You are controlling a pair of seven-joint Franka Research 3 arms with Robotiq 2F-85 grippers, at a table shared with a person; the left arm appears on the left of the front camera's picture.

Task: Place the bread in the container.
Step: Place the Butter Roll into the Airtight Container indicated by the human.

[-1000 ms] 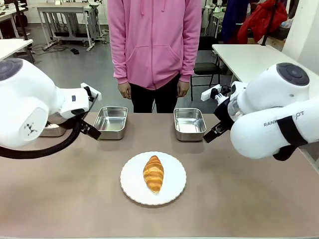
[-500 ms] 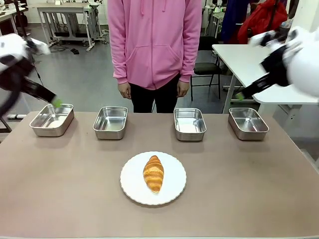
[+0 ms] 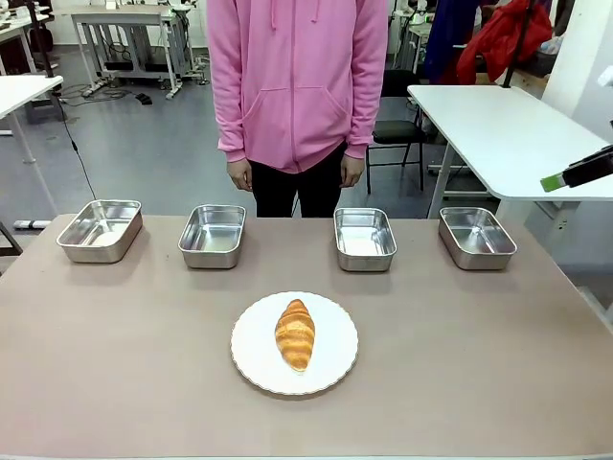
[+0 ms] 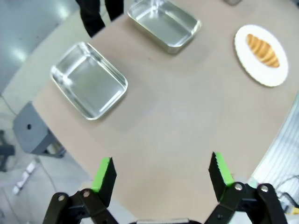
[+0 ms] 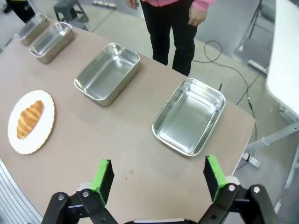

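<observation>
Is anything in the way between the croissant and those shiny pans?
No. The bread lies on its plate, and bare table runs from there to the row of pans at the far side. Nothing visible blocks the way.

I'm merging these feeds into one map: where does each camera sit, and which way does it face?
Front view: fixed at the robot's side, facing across the table to the person; one green-tipped finger shows at right.
Left wrist view: above the table's left end, looking down on two pans; open left gripper below.
Right wrist view: above the right end, looking down on pans; open right gripper below.
Shared: all show the bread on its plate.
</observation>
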